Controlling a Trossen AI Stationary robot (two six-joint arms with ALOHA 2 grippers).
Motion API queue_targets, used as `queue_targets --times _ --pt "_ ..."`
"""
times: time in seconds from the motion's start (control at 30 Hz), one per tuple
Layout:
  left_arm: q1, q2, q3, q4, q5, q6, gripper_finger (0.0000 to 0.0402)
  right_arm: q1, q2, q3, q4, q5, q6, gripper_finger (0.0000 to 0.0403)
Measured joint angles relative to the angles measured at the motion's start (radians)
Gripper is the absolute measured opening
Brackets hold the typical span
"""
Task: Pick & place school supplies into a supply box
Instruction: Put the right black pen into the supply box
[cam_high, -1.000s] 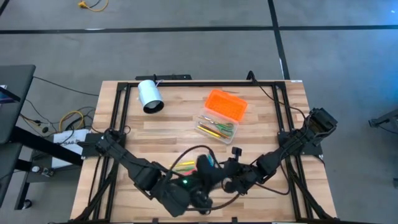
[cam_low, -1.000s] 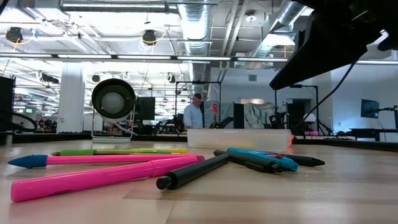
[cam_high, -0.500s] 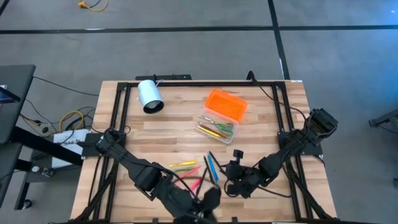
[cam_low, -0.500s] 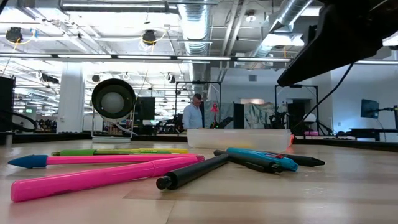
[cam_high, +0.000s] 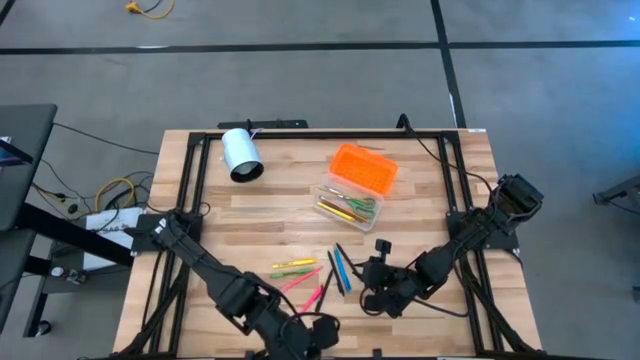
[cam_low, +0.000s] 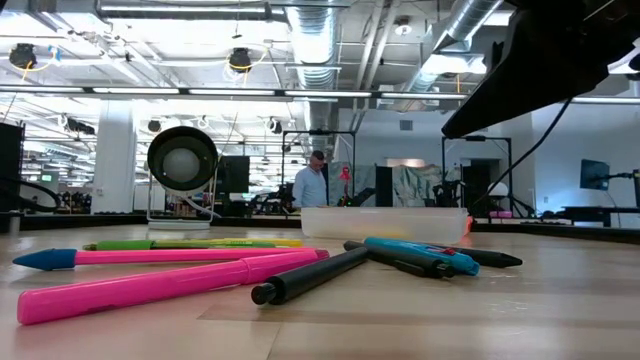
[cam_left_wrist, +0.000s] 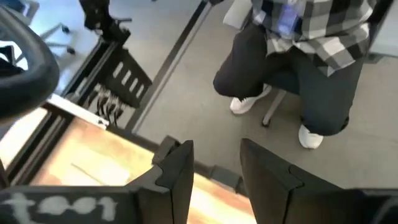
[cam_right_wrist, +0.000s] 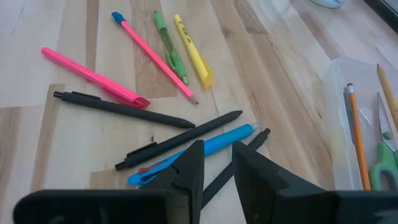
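Left gripper (cam_high: 318, 335) sits at the near edge of the tabletop (cam_high: 270, 200), fingers (cam_left_wrist: 180, 171) parted with nothing between them; its wrist view looks past the edge to the floor and a seated person's legs (cam_left_wrist: 298, 81).

White lamp stands at the far left, no part of the job.

Mid-tabletop, a loose scatter waits to be packed: yellow pen (cam_right_wrist: 194, 53), green pen (cam_right_wrist: 169, 48), pink pencil (cam_right_wrist: 152, 55), pink marker (cam_right_wrist: 93, 78), three black pens (cam_right_wrist: 121, 107), blue pen (cam_right_wrist: 199, 149). All lie just beyond and left of the right gripper (cam_high: 372, 296), whose fingers (cam_right_wrist: 189, 168) stand slightly apart, empty, directly over the blue pen and a black one.

Farther back and to the right, the clear box (cam_high: 349, 203) already holds some pencils and the green scissors (cam_right_wrist: 380, 165); its orange lid (cam_high: 364, 168) rests against the far side.

Judgement: partly done, at least eight items left. Blue pen looks the nearest pick.
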Motion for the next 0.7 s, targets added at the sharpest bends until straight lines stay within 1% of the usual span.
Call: queue_targets --times 0.1,0.13,0.27,0.33,0.4,0.53,0.6,0.7 --pt "0.012 0.0 -0.005 0.0 0.029 -0.011 0.0113 0.0 0.0 0.0 0.0 0.003 0.018 0.0077" --pt "0.019 -0.004 -0.024 0.017 0.038 -0.02 0.011 0.0 0.0 0.0 0.0 0.002 0.019 0.0077" --pt "0.052 0.0 -0.131 0.042 0.036 -0.077 0.0103 0.011 0.0 0.0 0.0 0.002 0.02 0.0077" --pt "0.076 0.0 -0.199 0.087 0.044 -0.11 0.0101 0.019 0.0 0.0 -0.001 0.002 0.019 0.0077" --pt "0.101 0.0 -0.273 0.156 0.081 -0.135 0.01 0.026 0.0 0.0 -0.001 0.002 0.019 0.0077" --pt "0.143 0.0 -0.393 0.243 0.173 -0.178 0.01 0.029 0.0 0.0 0.0 0.0 0.023 0.0077" --pt "0.162 -0.001 -0.446 0.257 0.181 -0.204 0.01 0.029 0.0 0.0 -0.001 -0.001 0.036 0.0077" --pt "0.186 -0.002 -0.504 0.228 0.154 -0.238 0.01 0.029 0.0 0.0 -0.001 -0.001 0.044 0.0077"
